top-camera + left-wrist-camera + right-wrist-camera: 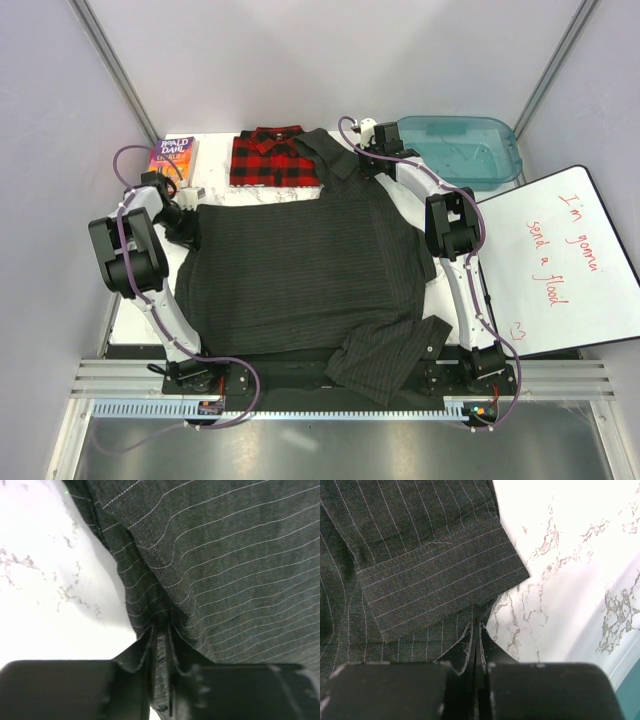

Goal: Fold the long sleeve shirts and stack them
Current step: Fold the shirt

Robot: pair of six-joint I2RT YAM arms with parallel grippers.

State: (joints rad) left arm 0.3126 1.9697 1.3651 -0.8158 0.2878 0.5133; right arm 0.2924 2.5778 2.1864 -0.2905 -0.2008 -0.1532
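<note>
The dark charcoal pinstriped shirt point(300, 270) lies spread across most of the table, with one sleeve point(385, 360) hanging over the near edge. The red-and-black plaid shirt point(268, 158) sits folded at the back, its right edge under the charcoal sleeve. My left gripper point(190, 205) is at the charcoal shirt's far left corner. In the left wrist view it point(161, 630) is shut on a bunched fold of that fabric point(225, 555). My right gripper point(362, 160) is near the back sleeve's cuff. The right wrist view shows it point(476, 626) shut on the shirt's thin edge, just below a cuff point(445, 585).
A paperback book point(173, 158) lies at the back left corner. At the back right stands a teal bin point(460, 150), and a whiteboard point(560, 265) with red writing leans off the right side. Bare marble tabletop point(570, 580) shows beside the right gripper.
</note>
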